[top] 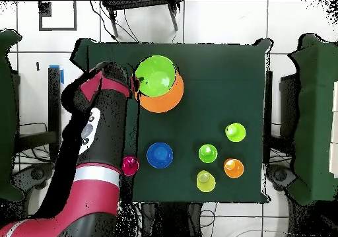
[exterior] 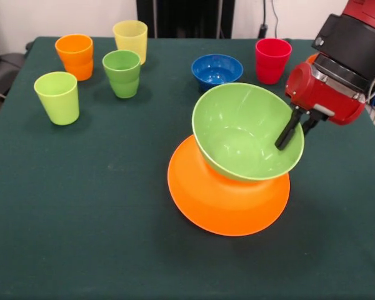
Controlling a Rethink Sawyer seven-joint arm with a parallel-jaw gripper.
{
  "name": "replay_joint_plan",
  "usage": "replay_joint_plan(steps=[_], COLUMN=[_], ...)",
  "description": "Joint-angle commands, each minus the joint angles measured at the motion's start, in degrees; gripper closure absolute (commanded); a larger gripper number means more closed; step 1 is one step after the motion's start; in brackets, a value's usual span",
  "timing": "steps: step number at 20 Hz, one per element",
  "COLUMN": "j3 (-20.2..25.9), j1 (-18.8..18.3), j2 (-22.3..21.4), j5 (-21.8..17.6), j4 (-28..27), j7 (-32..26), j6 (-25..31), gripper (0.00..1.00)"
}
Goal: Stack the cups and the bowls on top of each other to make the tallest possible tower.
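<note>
The large orange plate (exterior: 225, 200) lies at the table's middle; it also shows in the overhead view (top: 170, 101). The light green bowl (exterior: 237, 134) is held above it, mouth up and tilted toward the camera (top: 156, 76). My gripper (exterior: 292, 137) is at its right rim, one finger inside and one outside, shut on the rim (top: 135, 84). The small blue bowl (exterior: 216, 69) and the red-pink cup (exterior: 272, 60) stand behind. The orange cup (exterior: 75, 56), pale yellow cup (exterior: 130, 39), green cup (exterior: 122, 73) and lime green cup (exterior: 57, 97) stand upright at the back left. The purple bowl is out of view.
A sliver of orange (exterior: 312, 57) shows behind the arm at the back right, mostly hidden. The arm (top: 99, 135) reaches along one side of the table. The dark green tablecloth (exterior: 81, 219) covers the table.
</note>
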Motion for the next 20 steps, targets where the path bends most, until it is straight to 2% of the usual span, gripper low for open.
replay_joint_plan(steps=[1,7,8,11,14,20], j3=[6.9,6.4,6.1,6.4,5.7,6.0], j1=[-1.4,-1.3,-1.2,-1.6,-1.3,-1.6], j2=[2.1,2.1,2.1,1.9,2.2,1.3], j5=[3.9,5.1,5.2,5.1,6.8,8.3], j4=[2.8,3.5,3.7,4.5,4.6,5.2], j7=[6.2,5.6,5.2,5.1,7.7,5.5], j6=[-2.3,-2.6,-3.0,-4.5,-3.0,-2.0], gripper=[1.00,1.00,0.00,0.00,0.00,0.00])
